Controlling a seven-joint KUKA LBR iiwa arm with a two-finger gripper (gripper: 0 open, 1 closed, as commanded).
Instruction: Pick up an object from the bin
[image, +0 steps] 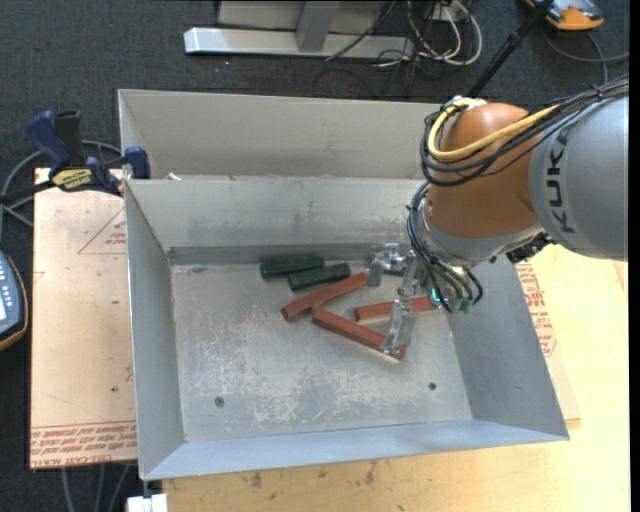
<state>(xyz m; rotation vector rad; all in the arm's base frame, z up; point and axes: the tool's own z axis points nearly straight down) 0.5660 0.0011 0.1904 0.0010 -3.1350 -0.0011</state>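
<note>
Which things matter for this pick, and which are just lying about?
In play: gripper; lowest red-brown bar, right at it; grey bin.
Lying about: upper red-brown bar; short red-brown bar; dark green bars.

Dark carpet, tangled cables

One camera looks down on the bin from above, slightly sideways, near enough that it fills mid-frame; the arm enters upper right.
</note>
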